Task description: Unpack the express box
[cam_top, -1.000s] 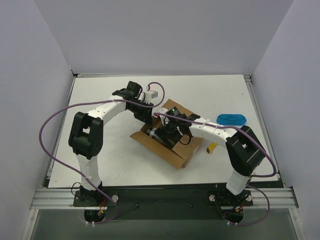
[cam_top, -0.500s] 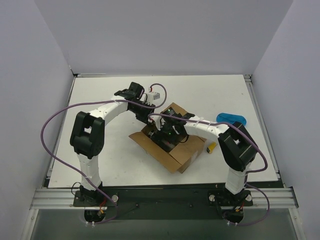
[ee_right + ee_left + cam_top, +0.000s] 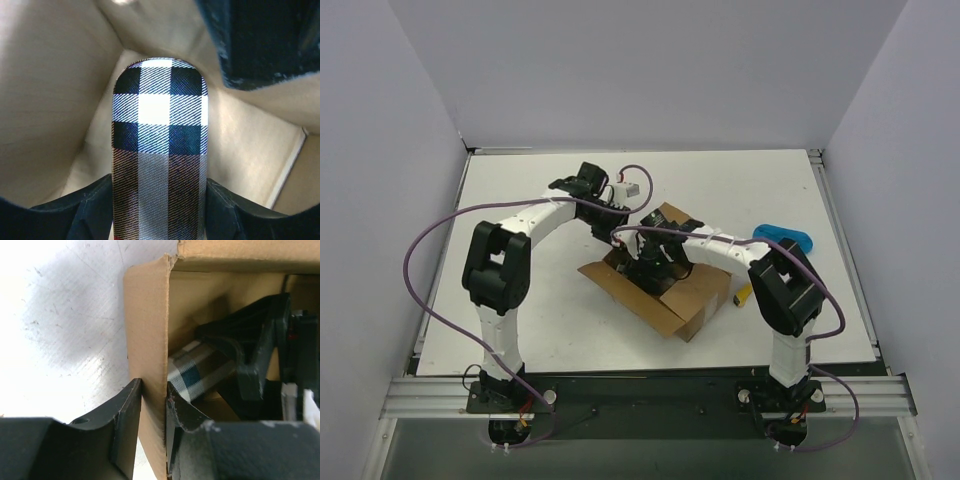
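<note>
Inside express box (image 3: 695,300), plaid case (image 3: 159,125) in right claw (image 3: 159,186), yellow knife (image 3: 744,295) outside

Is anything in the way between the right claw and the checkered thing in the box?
Nothing visible. The right gripper is inside the open express box, its fingers on either side of the checkered case. The left gripper only pinches the box's wall.

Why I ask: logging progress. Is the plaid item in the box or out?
In: the plaid item lies inside the express box, cardboard walls around it.
</note>
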You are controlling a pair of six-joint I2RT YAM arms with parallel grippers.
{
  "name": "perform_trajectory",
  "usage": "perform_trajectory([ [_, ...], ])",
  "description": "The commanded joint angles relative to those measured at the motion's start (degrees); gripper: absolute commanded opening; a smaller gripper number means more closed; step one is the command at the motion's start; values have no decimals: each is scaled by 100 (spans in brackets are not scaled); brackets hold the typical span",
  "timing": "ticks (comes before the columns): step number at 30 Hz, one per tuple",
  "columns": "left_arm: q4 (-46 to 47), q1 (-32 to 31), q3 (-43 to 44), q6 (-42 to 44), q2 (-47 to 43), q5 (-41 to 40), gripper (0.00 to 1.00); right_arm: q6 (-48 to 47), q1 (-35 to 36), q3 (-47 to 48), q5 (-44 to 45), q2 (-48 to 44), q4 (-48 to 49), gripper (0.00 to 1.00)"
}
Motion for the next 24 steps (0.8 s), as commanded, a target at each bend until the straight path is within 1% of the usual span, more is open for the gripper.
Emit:
perform_trajectory([
  [1, -71, -20, 470, -8, 50, 350, 33, -329, -277, 597, -761, -422, -678, 33],
  [2, -80, -3, 514, 1, 59, 324, 33, -329, -469, 703, -937, -493, -853, 32],
  [5, -97, 120, 619, -8, 147, 280, 33, -312, -708, 1108, -1377, -765, -1152, 31],
  [11, -106, 199, 953, 27, 191, 183, 33, 338, -1209, 1794, -1615, -1310, -1232, 32],
  [12, -123, 199, 980, 27, 191, 183, 33, 487, -1401, 1890, -1677, -1389, -1206, 32],
  [15, -124, 199, 1076, 27, 165, 157, 33, 1356, -1683, 2102, -1896, -1503, -944, 30],
  [16, -132, 199, 1094, 71, 130, 140, 33, 1846, -1858, 2076, -1897, -1565, -664, 29],
  [20, -273, 208, 1068, 264, -19, -97, 33, 2570, -2351, 1900, -1722, -1820, -126, 27],
  [22, -282, 243, 937, 326, -151, -115, 33, 2571, -2597, 1874, -1354, -1873, -90, 27],
  [24, -282, 278, 840, 309, -230, -151, 33, 2309, -2738, 1743, -906, -1961, -151, 27],
])
